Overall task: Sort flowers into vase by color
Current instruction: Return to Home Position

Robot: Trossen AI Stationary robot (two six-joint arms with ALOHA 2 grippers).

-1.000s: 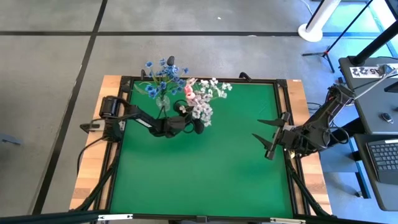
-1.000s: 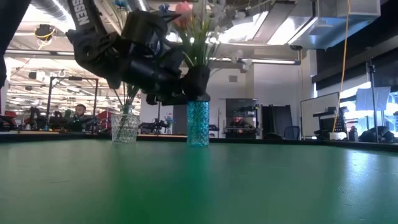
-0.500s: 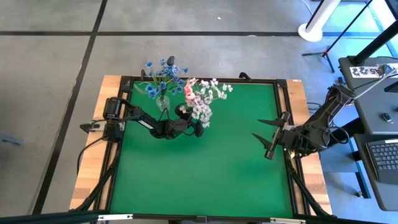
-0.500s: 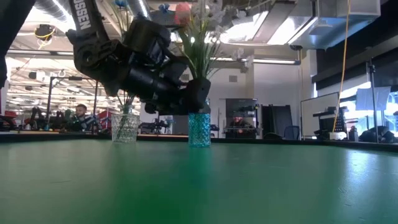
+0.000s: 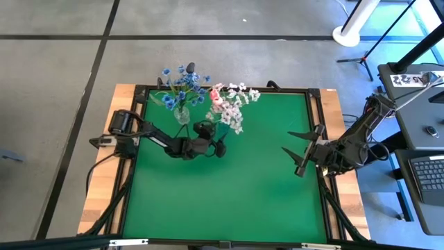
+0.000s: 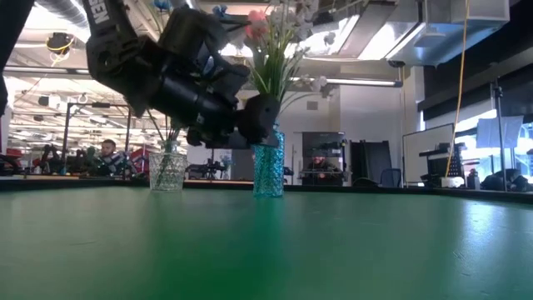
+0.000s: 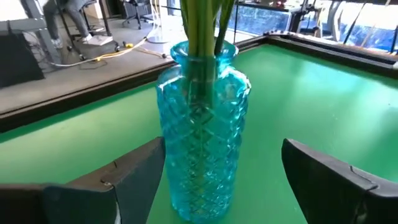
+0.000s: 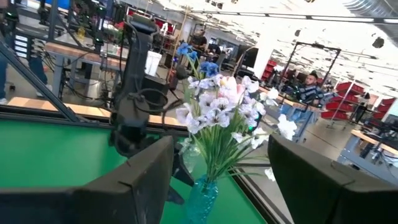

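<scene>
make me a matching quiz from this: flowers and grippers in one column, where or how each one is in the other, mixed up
Column 1
1. blue flowers
2. white flowers
3. left gripper
4. right gripper

Column 2
A. open, near the right edge of the table
B. in the blue vase
C. open, facing the blue vase
D. in the clear vase

Pairs: 1-D, 2-B, 3-C, 4-A
</scene>
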